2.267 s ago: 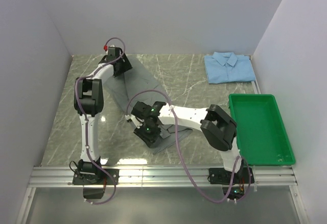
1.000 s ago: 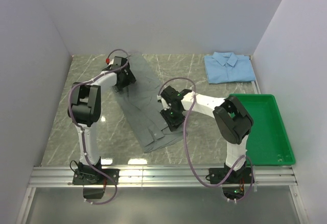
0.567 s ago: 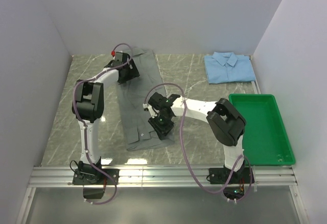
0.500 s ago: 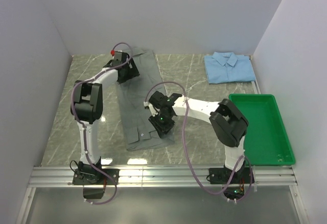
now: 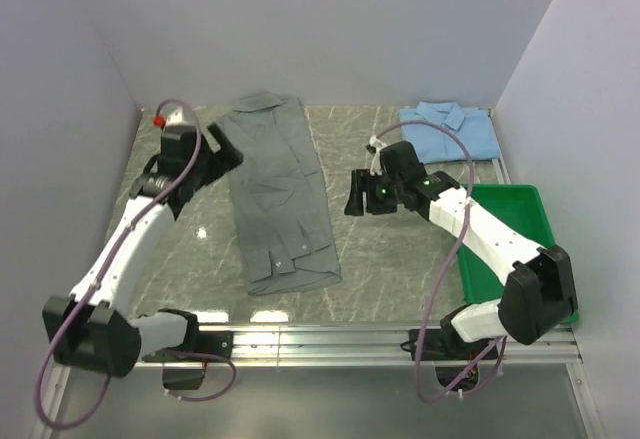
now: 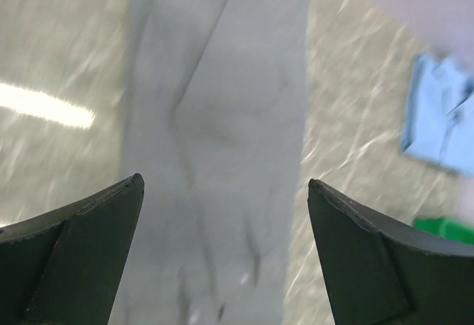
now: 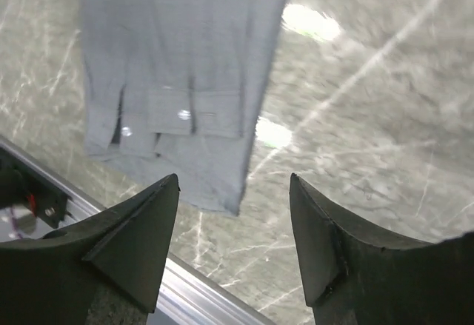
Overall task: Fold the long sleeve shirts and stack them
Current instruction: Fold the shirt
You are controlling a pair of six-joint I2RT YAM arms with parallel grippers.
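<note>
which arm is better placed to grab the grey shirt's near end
Probably right: the right gripper hangs open beside the middle of the grey shirt, closer to its near end; the left gripper is toward the collar.

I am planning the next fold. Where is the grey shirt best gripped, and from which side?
Probably its two near corners. The grey shirt lies flat as a long narrow strip, collar far, cuffs near. The left gripper could come from its left edge, the right gripper from its right; both are open.
</note>
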